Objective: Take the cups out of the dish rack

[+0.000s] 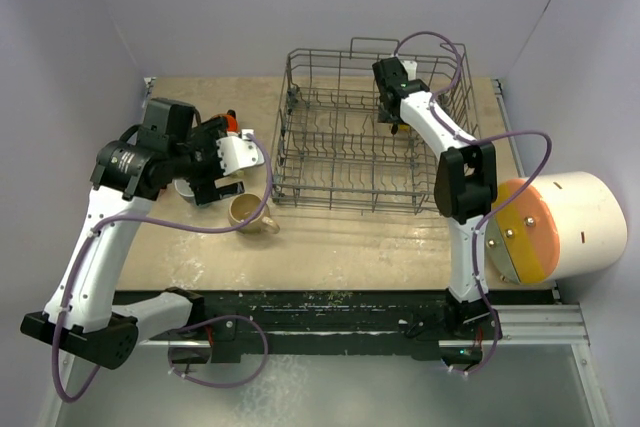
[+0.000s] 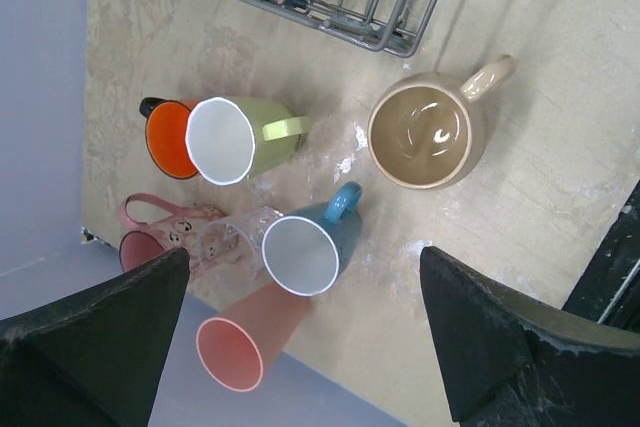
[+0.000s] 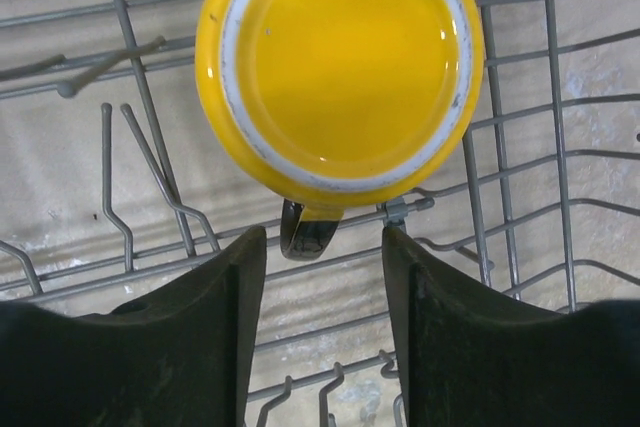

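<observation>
The grey wire dish rack (image 1: 300,137) stands mid-table. Inside it my right gripper (image 1: 393,125) points down over a yellow cup (image 3: 340,67). The cup's dark handle (image 3: 310,232) lies between the tips of this gripper (image 3: 325,247), which is open and clear of the handle on both sides. My left gripper (image 2: 300,347) is wide open and empty above cups standing left of the rack: orange cup (image 2: 168,139), pale yellow-green mug (image 2: 245,137), blue mug (image 2: 310,247), pink mug (image 2: 145,242), clear glass (image 2: 225,242), pink tumbler (image 2: 235,347) and beige mug (image 2: 425,135).
A big white cylinder with an orange end (image 1: 555,227) lies at the table's right edge beside the right arm. The beige mug (image 1: 250,213) sits just off the rack's near-left corner (image 2: 400,42). Wire prongs (image 3: 140,157) rise around the yellow cup.
</observation>
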Tool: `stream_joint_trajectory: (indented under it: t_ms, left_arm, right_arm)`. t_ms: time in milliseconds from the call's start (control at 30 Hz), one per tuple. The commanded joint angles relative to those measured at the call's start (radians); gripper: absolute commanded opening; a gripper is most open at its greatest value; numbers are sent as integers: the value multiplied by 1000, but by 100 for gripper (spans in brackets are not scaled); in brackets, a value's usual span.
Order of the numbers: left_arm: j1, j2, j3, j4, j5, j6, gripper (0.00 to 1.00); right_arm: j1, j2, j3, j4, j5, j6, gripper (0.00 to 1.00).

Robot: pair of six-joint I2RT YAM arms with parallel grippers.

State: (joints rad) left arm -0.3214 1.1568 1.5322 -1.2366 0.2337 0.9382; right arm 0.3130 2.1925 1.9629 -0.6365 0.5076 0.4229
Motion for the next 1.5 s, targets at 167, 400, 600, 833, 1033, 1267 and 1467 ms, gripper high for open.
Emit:
stream_joint_trajectory:
  t_ms: [167,400,600,833,1033,1267,1467]
  left_arm:
    - [3,-9,69,-31,50,-85,99]
    - [3,-31,78,-38,49,-90,99]
    - [3,-48,59,-33,43,-95,99]
    - [3,-63,40,-17,52,-122,99]
    - [2,-116,-19,9,11,-109,99]
    - [3,-195,-55,135,8,-66,99]
    - [3,-381,-252,410,63,108,99]
  right_arm:
    - [-2,-13,-42,155,86,-76,40]
    - [-1,-17,-101,179,62,-75,35]
    - [18,-67,-81,173,86,-106,0]
    - [18,-183,-10,194,106,-161,0]
    - [43,-290,19,166,91,-139,0]
    - [134,-522,-27,84,-216,75,0]
    - [265,-713,-193,176,-657,306,0]
